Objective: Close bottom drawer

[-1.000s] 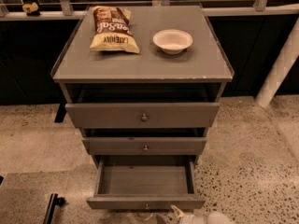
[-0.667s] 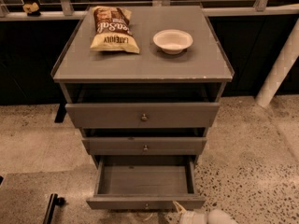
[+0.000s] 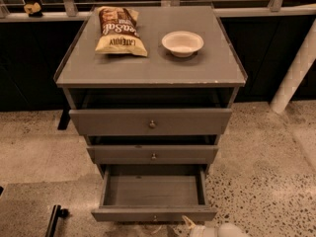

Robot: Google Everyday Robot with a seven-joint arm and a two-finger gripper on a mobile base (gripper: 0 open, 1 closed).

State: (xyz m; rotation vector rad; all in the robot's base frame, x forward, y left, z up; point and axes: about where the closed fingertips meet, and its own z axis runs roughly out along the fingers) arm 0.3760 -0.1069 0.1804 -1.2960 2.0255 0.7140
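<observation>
The bottom drawer [image 3: 153,214] of the grey wooden cabinet [image 3: 150,70] stands pulled far out, its plain grey box empty and its small round knob [image 3: 155,218] on the low front panel. The middle drawer [image 3: 153,154] and the tall top drawer [image 3: 150,121] each stick out a little. My gripper [image 3: 193,226] shows only as a pale tip at the bottom edge, just in front of the bottom drawer's front panel, right of its knob.
A chip bag [image 3: 118,31] and a white bowl [image 3: 182,43] lie on the cabinet top. A white pole [image 3: 294,78] leans at the right. A dark bar [image 3: 53,219] lies on the speckled floor at lower left. A dark wall with a ledge runs behind.
The gripper's pale tip at the bottom edge has shifted slightly, staying just in front of the bottom drawer. The drawers have not moved.
</observation>
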